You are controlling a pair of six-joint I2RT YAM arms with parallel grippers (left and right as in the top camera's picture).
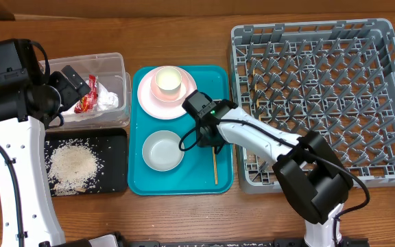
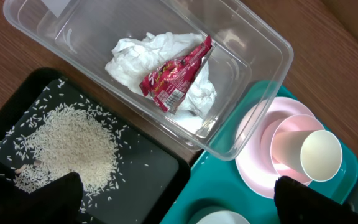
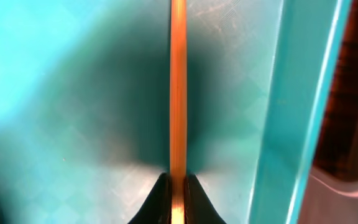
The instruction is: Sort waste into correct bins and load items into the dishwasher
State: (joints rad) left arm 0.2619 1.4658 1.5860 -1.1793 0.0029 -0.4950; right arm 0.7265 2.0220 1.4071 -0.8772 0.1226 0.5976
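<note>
Overhead: napkin [image 1: 108, 101], wrapper [image 1: 86, 103] in clear tub [image 1: 118, 62] at 10 o'clock, rice [image 1: 73, 165] on black tray [image 1: 115, 165]; we count waste sorted. Plate [image 1: 146, 99], cup [image 1: 169, 81], bowl [image 1: 163, 151] not yet racked; dish rack [image 1: 389, 41] at 3 o'clock. Right gripper [image 3: 178, 180] pinches chopstick [image 3: 178, 93] on teal tray [image 1: 204, 185]; left gripper [image 2: 179, 193] spread.

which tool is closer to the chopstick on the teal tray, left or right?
Right. The right tool is shut on the chopstick, on the teal tray. The left tool is open above the clear tub, off the tray's left side.
</note>
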